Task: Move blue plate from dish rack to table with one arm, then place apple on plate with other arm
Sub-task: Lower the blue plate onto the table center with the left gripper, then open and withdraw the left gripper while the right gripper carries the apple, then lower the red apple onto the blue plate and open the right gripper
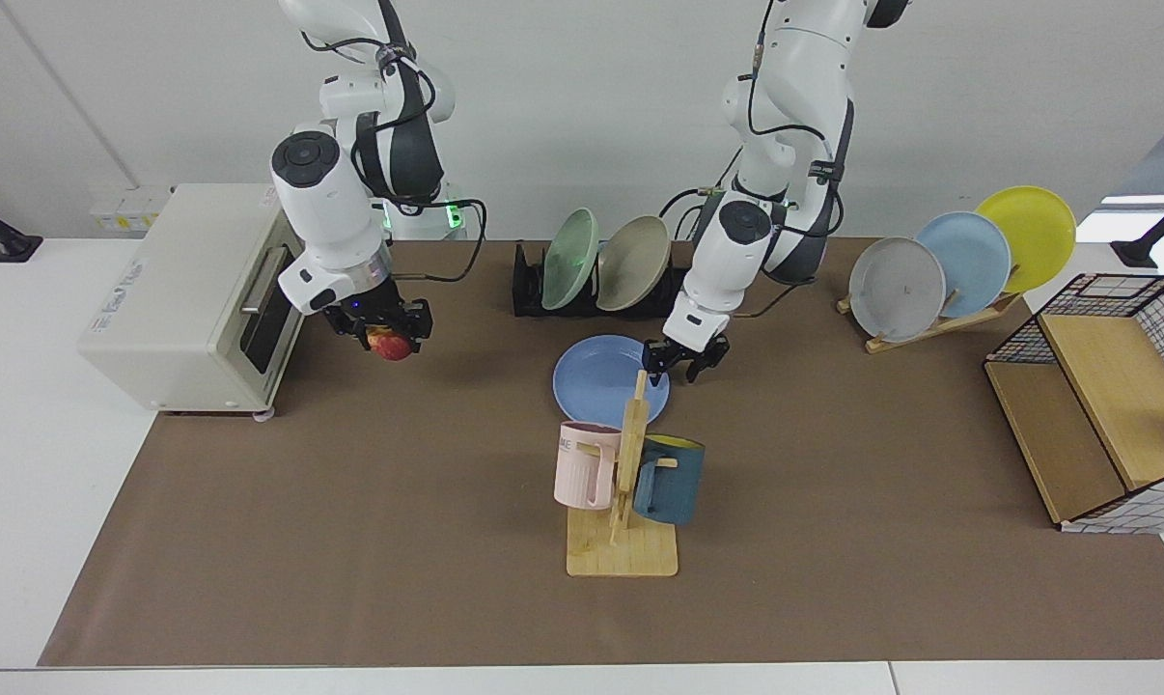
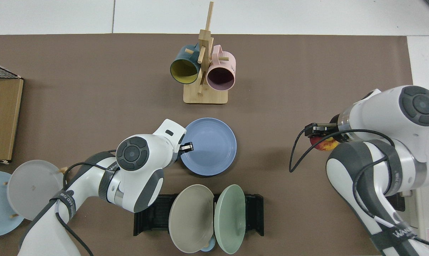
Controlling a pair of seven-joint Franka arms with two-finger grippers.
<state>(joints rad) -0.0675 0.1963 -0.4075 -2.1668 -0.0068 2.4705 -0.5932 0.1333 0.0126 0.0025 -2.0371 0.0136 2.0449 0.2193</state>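
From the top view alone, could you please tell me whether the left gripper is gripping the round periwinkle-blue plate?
Observer: No. The facing view shows the left gripper open at the rim of the periwinkle-blue plate.
Operator: Thank you. Does the plate lie flat?
Observer: Yes, flat on the brown mat of the table, in front of the low black dish rack.
Operator: And the small red apple?
Observer: The right gripper holds the red apple clear above the mat, beside a white toaster oven.
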